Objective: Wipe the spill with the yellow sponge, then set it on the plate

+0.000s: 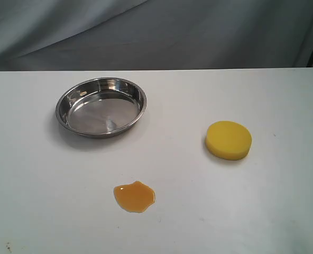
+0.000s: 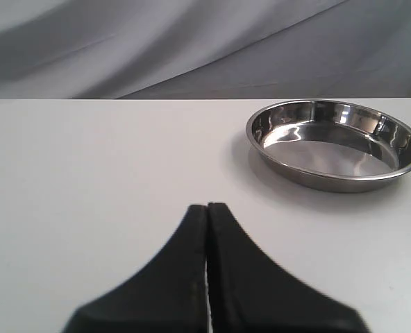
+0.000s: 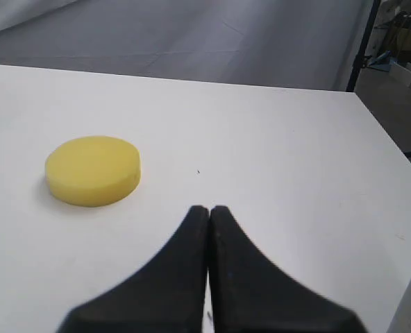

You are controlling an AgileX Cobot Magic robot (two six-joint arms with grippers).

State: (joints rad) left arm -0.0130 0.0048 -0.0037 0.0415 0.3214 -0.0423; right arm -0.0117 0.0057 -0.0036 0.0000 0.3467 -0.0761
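Yellow sponge [image 3: 92,170] apart from right gripper [image 3: 209,210]

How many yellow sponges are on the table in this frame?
1. The yellow sponge lies flat on the right of the table in the exterior view, apart from the plate and the spill; nothing seems hidden.

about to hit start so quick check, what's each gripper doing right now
Left gripper: closed, holding nothing.
Right gripper: closed, holding nothing; the yellow sponge lies apart from it.
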